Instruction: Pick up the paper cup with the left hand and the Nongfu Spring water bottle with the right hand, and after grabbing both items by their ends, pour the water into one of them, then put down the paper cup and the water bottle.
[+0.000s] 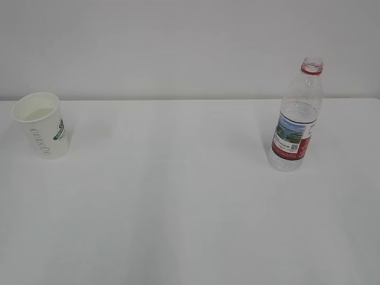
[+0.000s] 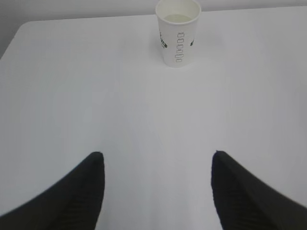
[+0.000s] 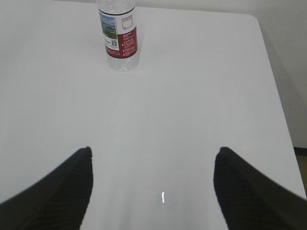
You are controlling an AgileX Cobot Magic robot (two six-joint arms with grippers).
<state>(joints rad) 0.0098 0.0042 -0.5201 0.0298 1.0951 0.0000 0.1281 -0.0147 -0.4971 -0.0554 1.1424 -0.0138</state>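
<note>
A big white table (image 1: 178, 225) fills most of the view. Behind it stands a plain white wall (image 1: 178, 41).

Open left end effector (image 2: 158, 163) faces upright paper cup (image 2: 178, 32).

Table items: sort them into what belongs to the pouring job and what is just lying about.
Job:
paper cup, some liquid inside
Nongfu Spring water bottle, uncapped
left hand, open
right hand, open

Lying about:
nothing else on the white table
</note>
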